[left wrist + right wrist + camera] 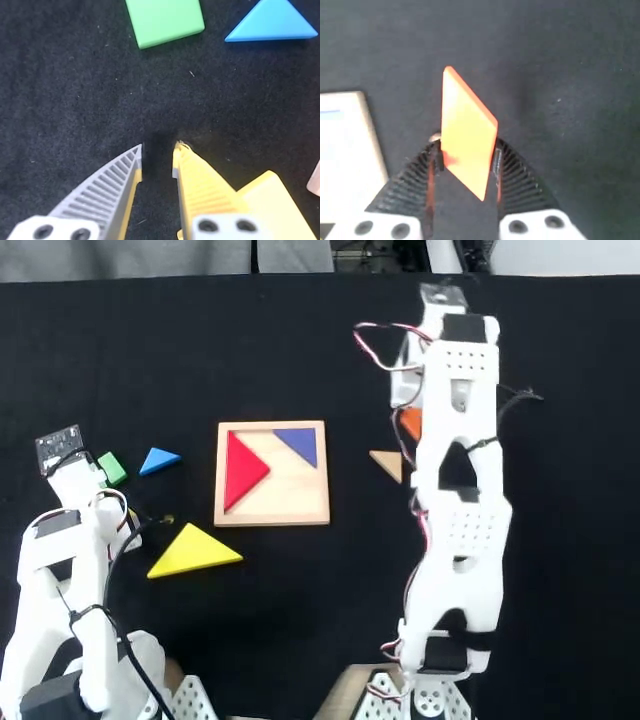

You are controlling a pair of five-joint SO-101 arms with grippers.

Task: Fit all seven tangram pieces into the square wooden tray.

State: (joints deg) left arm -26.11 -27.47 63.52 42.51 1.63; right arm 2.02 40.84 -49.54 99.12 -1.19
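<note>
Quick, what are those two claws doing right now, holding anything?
Left gripper: open a little, empty.
Right gripper: closed on the orange piece.

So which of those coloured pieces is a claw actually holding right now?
The orange piece, pinched on edge in the right claw. All the others lie flat, on the black table or in the wooden tray.

A black cloth (300, 350) covers the whole tabletop, flecked here and there with lint. Past its far edge, from ten to twelve o'clock, runs a grey strip (120, 258), with a white patch (570, 255) at one o'clock. A pale wooden board (345, 688) peeks out at six o'clock.
</note>
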